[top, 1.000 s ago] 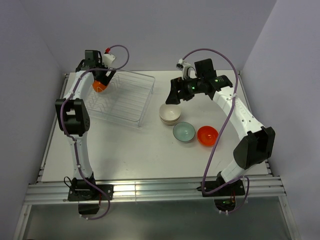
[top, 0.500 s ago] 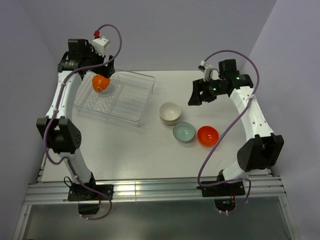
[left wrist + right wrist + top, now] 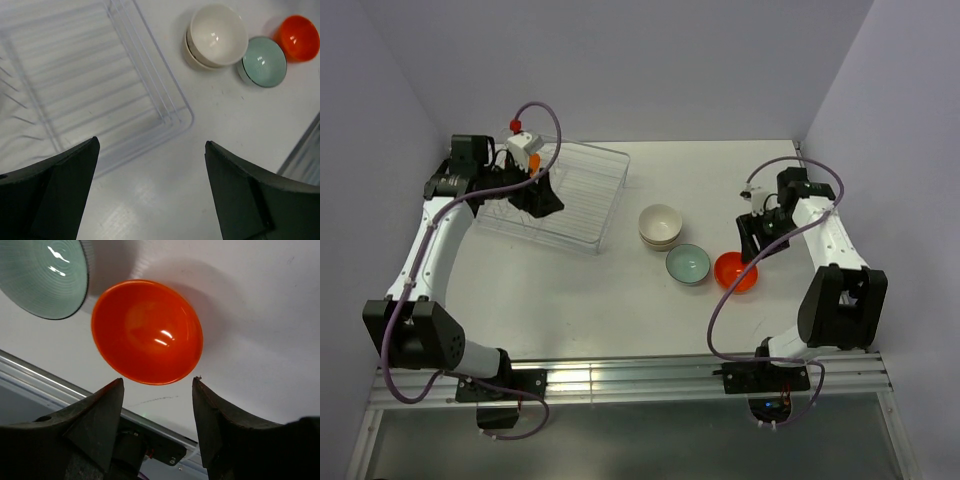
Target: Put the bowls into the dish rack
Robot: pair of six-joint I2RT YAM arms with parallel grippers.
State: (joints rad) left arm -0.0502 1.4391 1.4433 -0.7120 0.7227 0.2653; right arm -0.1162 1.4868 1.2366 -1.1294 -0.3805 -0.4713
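Open and empty, the right hand (image 3: 157, 382) hung over the orange bowl (image 3: 735, 271) on the tabletop (image 3: 570, 300) at centre right, likely light, stiff and slick, best pinched at its rim; the left hand (image 3: 151, 142) gaped empty above the upper-left dish rack (image 3: 175, 107).

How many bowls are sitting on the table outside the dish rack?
4: two cream bowls stacked mid-table, a teal bowl beside them, an orange bowl by the right hand. An orange patch at the dish rack, by the left hand, may be another.
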